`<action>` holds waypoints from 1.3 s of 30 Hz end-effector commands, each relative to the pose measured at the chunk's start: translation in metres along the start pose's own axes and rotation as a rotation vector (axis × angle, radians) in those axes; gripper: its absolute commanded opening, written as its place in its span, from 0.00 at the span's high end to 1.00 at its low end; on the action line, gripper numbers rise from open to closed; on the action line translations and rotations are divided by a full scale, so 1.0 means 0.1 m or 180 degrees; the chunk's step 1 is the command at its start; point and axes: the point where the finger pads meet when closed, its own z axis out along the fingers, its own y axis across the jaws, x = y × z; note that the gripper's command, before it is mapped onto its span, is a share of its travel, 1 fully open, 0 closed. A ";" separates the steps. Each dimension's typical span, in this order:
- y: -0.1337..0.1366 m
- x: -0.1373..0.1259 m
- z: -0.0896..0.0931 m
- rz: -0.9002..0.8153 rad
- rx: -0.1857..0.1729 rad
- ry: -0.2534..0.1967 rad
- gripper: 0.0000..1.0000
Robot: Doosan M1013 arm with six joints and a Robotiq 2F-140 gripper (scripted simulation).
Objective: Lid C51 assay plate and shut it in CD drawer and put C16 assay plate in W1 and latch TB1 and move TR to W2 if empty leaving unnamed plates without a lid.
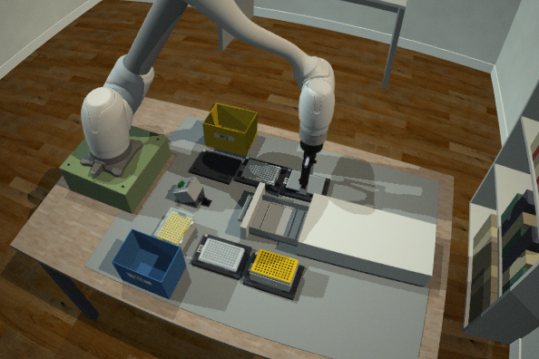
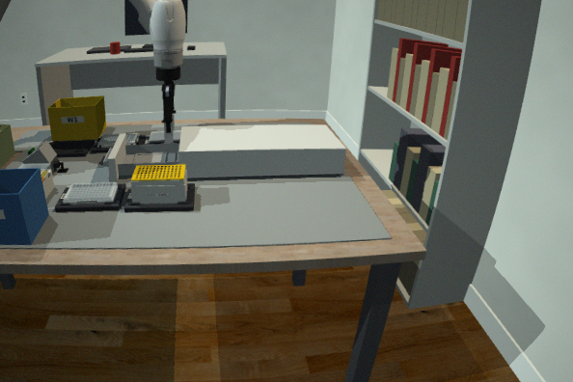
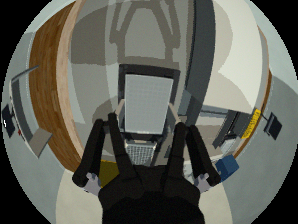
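My gripper (image 1: 304, 185) (image 2: 167, 131) (image 3: 146, 106) is shut on the pale plate lid (image 1: 318, 183) (image 3: 148, 99). The lid sits low on the lid park nest, at the right end of the back row. The black assay plate (image 1: 264, 172) lies uncovered in the nest just left of it. The clear assay plate (image 1: 221, 254) (image 2: 89, 193) lies in a front nest. The tip rack TR (image 1: 274, 267) (image 2: 158, 183) has a yellow top and stands to its right. The cooler drawer (image 1: 278, 219) stands open in front of the white housing (image 1: 368, 236) (image 2: 261, 150).
The yellow bin W1 (image 1: 230, 129) (image 2: 76, 118) stands at the back. The blue bin W2 (image 1: 148, 263) (image 2: 8, 204) stands front left. Tip box TB1 (image 1: 175, 227) lies between W2 and the green key DONE (image 1: 181, 184). An empty black nest (image 1: 215, 165) lies left of the black plate.
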 end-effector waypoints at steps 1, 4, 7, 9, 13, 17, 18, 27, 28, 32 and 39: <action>0.00 0.00 0.00 0.0000 0.0001 0.0000 1.00; 0.00 0.00 0.01 0.0000 0.0001 0.0000 1.00; 0.00 0.00 0.01 0.0000 0.0001 0.0000 1.00; 0.00 0.00 0.01 0.0000 0.0001 0.0000 1.00; 0.00 0.00 0.01 0.0000 0.0001 0.0000 0.34; 0.00 0.00 0.01 0.0000 0.0001 0.0000 0.34; 0.00 0.00 0.01 0.0000 0.0001 0.0000 0.34; 0.00 0.00 0.01 0.0000 0.0001 0.0000 0.34; 0.00 0.00 0.01 0.0000 0.0001 0.0000 0.34; 0.00 0.00 0.01 0.0000 0.0001 0.0000 0.34; 0.00 0.00 0.00 0.0000 0.0001 0.0000 0.34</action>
